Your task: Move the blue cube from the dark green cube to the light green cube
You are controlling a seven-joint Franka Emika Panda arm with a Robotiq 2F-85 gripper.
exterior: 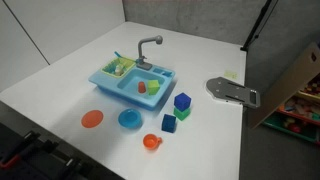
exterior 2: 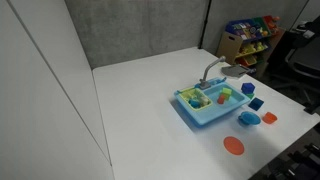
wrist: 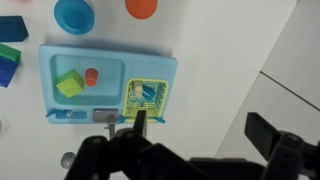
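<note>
The blue cube (exterior: 182, 100) sits on top of the dark green cube (exterior: 185, 114). The stack stands on the white table (exterior: 60, 75), near the right end of the toy sink (exterior: 112, 80). A darker blue cube (exterior: 170, 124) stands just beside the stack, on its near side. The light green cube (exterior: 153, 85) lies in the sink's basin, next to a small orange cup (exterior: 153, 86). The sink's other compartment holds a rack of small things too fine to name. A grey tap (exterior: 150, 45) rises at the back of the sink.

In front of the sink lie a red plate (exterior: 92, 119), a blue bowl (exterior: 129, 119) and an orange cup (exterior: 151, 142). A grey metal plate (exterior: 232, 92) lies near the table's right edge.

In the wrist view the claw (wrist: 200, 140) hangs above the table beside the sink. Its dark fingers (wrist: 268, 135) stand wide apart and hold nothing. The stack shows only at the left edge of that view.
</note>
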